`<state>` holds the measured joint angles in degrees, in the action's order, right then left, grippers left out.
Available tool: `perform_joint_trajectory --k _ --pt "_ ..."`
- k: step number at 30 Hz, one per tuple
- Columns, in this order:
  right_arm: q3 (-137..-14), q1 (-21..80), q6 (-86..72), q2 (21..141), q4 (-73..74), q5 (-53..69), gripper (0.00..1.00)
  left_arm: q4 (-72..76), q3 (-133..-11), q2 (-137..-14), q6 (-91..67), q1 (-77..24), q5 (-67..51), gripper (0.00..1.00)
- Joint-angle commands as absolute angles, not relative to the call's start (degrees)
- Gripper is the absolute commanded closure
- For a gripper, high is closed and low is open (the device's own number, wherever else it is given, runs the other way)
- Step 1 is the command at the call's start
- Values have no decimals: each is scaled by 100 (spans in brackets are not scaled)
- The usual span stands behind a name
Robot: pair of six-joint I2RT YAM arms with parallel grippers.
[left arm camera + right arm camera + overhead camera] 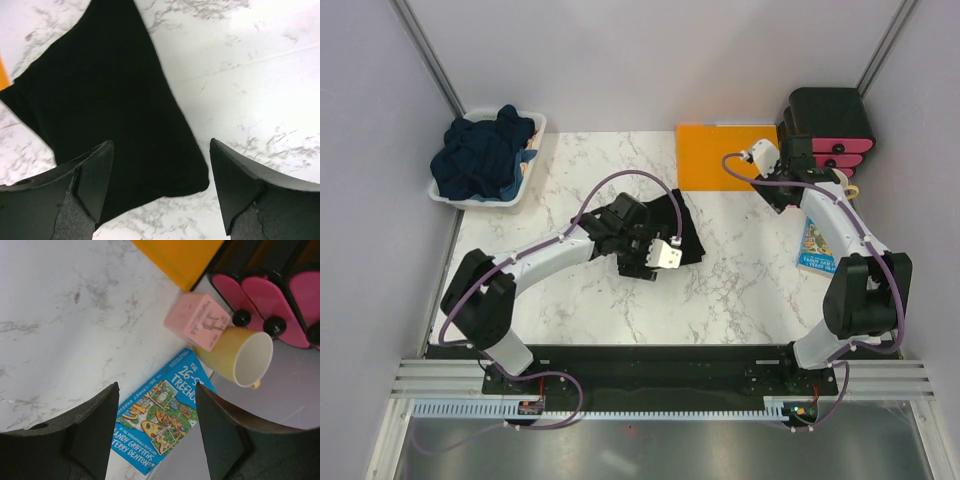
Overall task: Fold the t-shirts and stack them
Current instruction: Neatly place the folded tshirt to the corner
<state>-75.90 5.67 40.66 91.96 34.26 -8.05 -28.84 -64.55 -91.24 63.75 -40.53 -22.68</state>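
A plain black t-shirt [682,232] lies folded into a flat square near the middle of the marble table. In the left wrist view its near corner [115,110] sits below and between my fingers. My left gripper [638,250] hovers over the shirt's near-left part, open and empty [160,167]. Several dark navy t-shirts [480,155] are heaped in a white basket [533,122] at the far left. My right gripper [798,165] is open and empty at the far right, away from the shirts, above a blue book [160,425].
An orange flat sheet [720,155] lies at the back centre. A black and pink drawer unit [830,125] stands at the back right. By it are a yellow mug [240,357] and a pink box [197,320]. The blue book [815,247] lies near the right edge.
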Motion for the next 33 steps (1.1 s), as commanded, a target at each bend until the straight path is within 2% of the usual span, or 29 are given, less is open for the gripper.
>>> perform_joint_trajectory --k 1,3,6,9,19,23,25,26,28,29,30,32,33 --pt "-8051 290 3797 9167 3252 -897 30 -3015 -6802 -9535 5828 -4183 -2452 15" --pt "-8130 255 3788 9193 3243 -905 30 -3006 -6943 -9685 5731 -4219 -2391 15" --pt "-8244 237 3762 9246 3252 -879 30 -2945 -7180 -10080 5512 -4245 -2085 6" --pt "-8367 237 3665 9299 3269 -826 30 -2734 -7330 -10476 5301 -4245 -1733 5" --pt "-8569 237 3665 9281 3331 -765 29 -2514 -7769 -11135 4667 -4263 -1583 4" --pt "-8640 237 3647 9211 3357 -660 29 -2435 -7822 -11320 4570 -4263 -1354 21" --pt "-8666 237 3656 9150 3366 -633 29 -2426 -7805 -11434 4605 -4263 -1231 37" --pt "-8675 237 3665 9123 3358 -624 29 -2417 -7796 -11487 4623 -4263 -1187 51" --pt "-8692 237 3691 9079 3358 -589 29 -2443 -7770 -11548 4649 -4254 -1072 66" --pt "-8684 237 3709 9062 3357 -580 29 -2461 -7735 -11618 4658 -4245 -1055 81" --pt "-8684 229 3726 9027 3357 -580 29 -2470 -7708 -11637 4667 -4245 -1002 88" --pt "-8657 237 3779 8991 3366 -554 29 -2478 -7638 -11689 4658 -4245 -967 98" --pt "-8649 237 3797 8956 3366 -545 28 -2461 -7603 -11698 4658 -4236 -923 98"
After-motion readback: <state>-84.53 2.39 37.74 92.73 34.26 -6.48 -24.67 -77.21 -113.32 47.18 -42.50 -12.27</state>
